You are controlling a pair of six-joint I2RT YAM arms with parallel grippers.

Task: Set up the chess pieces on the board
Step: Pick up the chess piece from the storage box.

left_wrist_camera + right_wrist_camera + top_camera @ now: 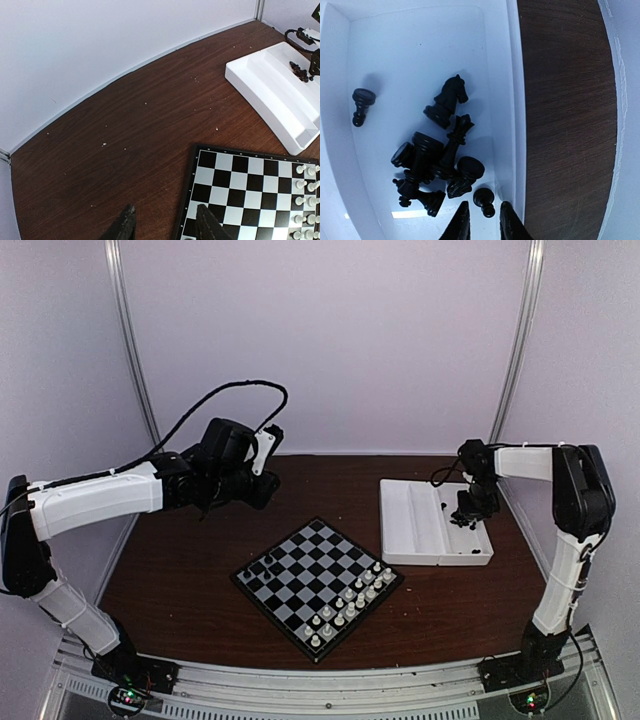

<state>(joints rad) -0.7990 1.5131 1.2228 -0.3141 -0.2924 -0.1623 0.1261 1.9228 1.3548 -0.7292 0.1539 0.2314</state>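
Several black chess pieces (435, 160) lie heaped in the right end of a white tray (512, 100). A knight (447, 100) and a lone pawn (361, 105) lie apart from the heap. My right gripper (482, 222) reaches down into that tray, its jaws narrowly open on either side of a small black pawn (485, 201) lying by the tray wall, with slim gaps showing. The board (300, 570) sits mid-table with a few black pieces (262, 565) at its left corner. My left gripper (165, 220) hovers open and empty over the board's (240, 185) far-left edge.
White chessmen (350, 600) stand in two rows along the board's near-right side, also seen as white chessmen (305, 200) from the left wrist. The tray (410, 520) lies right of the board on the dark wooden table (565, 125). White walls close the back and sides.
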